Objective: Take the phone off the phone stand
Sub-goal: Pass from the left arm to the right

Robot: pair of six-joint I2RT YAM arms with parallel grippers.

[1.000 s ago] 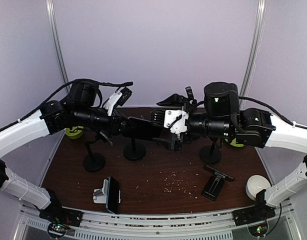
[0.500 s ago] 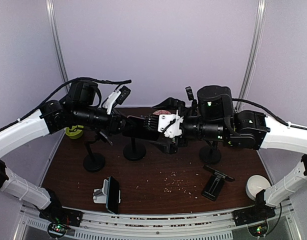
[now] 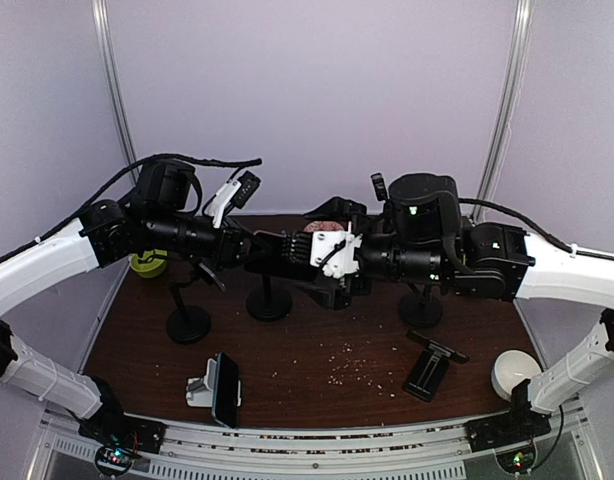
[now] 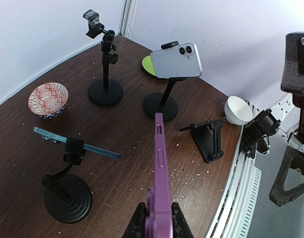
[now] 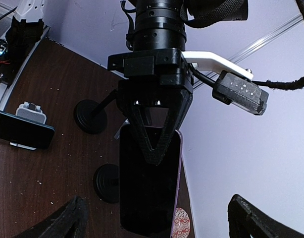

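- While the left gripper (image 4: pixel 157 225) was clenched hard on the near end of the purple phone (image 4: pixel 159 163), the slab stuck straight out from it, thin edge up, pinched flat face to flat face.
- And that phone was off every stand: aloft over the brown table (image 4: pixel 117 129), hanging between the two arms.
- Facing the purple phone's free end, the right gripper (image 5: pixel 157 218) stood spread wide with nothing in it, a finger (image 5: pixel 68 220) out to either side of the phone and neither one touching.
- Handling call: it looked a stiff, thin, fairly light slab with a glossy dark screen and smooth sides. It would likely be slick under hard pads, and glass does not forgive a drop.
- Best hold, by my read, was across the two broad faces near the free end, squarely on and clear of the side buttons (image 4: pixel 162 158). A pinch on the narrow edges would invite a twist.
- Beyond the purple phone's tip, a silver phone (image 4: pixel 176 60) sat on a round-base stand (image 4: pixel 161 105).
- Left of the purple phone, a blue phone (image 4: pixel 77 144) stood on its edge in another stand. Farther left sat a patterned bowl (image 4: pixel 48 99), and farther back an empty clip-top stand (image 4: pixel 105 89). Whether that was the purple phone's own stand, I could not tell.
- Right of the purple phone lay a folding stand (image 4: pixel 206 141), with a white bowl (image 4: pixel 238 110) past it.
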